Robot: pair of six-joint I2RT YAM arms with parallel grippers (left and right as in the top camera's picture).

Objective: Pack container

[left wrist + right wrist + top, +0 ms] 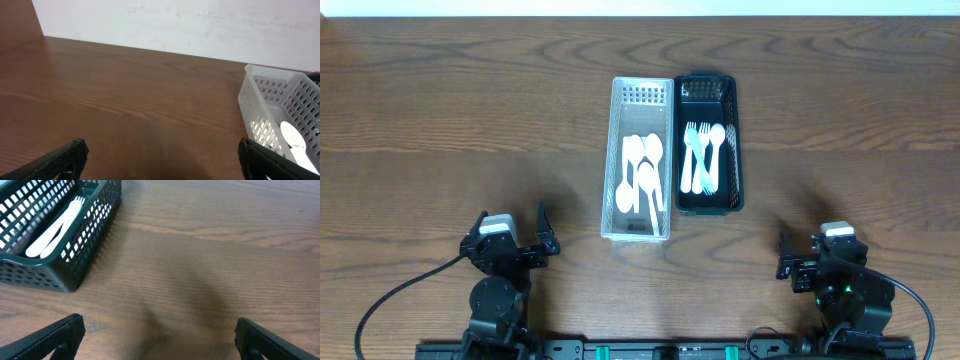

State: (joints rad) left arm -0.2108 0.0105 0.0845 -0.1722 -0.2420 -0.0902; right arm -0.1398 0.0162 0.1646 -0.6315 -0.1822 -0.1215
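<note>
Against the white basket's (617, 160) long edge sits the black basket (736, 150); open tabletop (440, 120) spreads around both. Nearer, left gripper (160, 162) and right gripper (157, 340) hold jaws released, empty.

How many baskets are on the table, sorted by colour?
white basket: 1
black basket: 1
Total: 2

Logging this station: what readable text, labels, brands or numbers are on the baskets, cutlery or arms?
No readable text in any view.
The white basket, black basket, spoons and forks are unprinted.
The left gripper and right gripper show no markings.
</note>
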